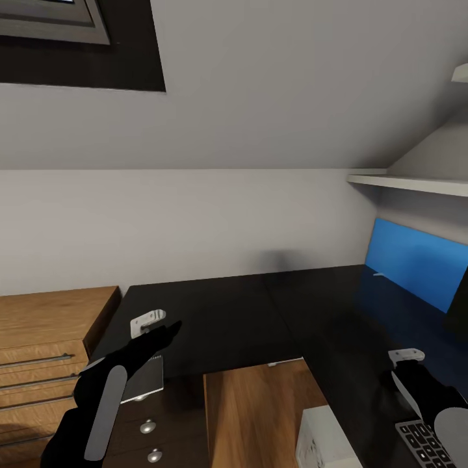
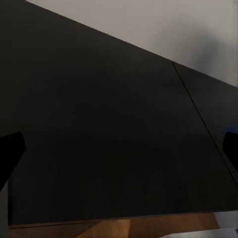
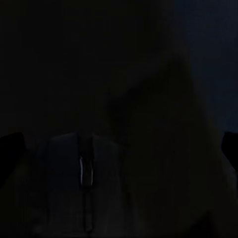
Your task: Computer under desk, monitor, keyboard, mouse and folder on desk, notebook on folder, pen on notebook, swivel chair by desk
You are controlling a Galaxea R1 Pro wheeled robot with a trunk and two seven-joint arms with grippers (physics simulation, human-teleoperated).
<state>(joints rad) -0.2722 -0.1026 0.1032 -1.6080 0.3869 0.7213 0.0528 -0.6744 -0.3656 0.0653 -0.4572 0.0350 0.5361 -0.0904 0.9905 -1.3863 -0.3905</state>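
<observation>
From the head camera: black L-shaped desk (image 1: 247, 318) under a sloped ceiling, blue back panel (image 1: 416, 263) at right. Left gripper (image 1: 170, 328) over the desk's left part, above a grey notebook (image 1: 146, 380); spread hard to judge. Right gripper (image 1: 404, 364) low over the right wing, keyboard (image 1: 426, 445) close by. White computer (image 1: 325, 439) below.

Left wrist: fingertips (image 2: 11, 151) wide apart over bare desktop (image 2: 109, 129).

Right wrist: fingertips (image 3: 10, 146) wide apart, mouse (image 3: 84, 171) between them on the dark top.

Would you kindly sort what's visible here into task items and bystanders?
Task items: desk, notebook, keyboard, mouse, computer.
Bystanders: wood drawer unit, wall shelf, skylight.
</observation>
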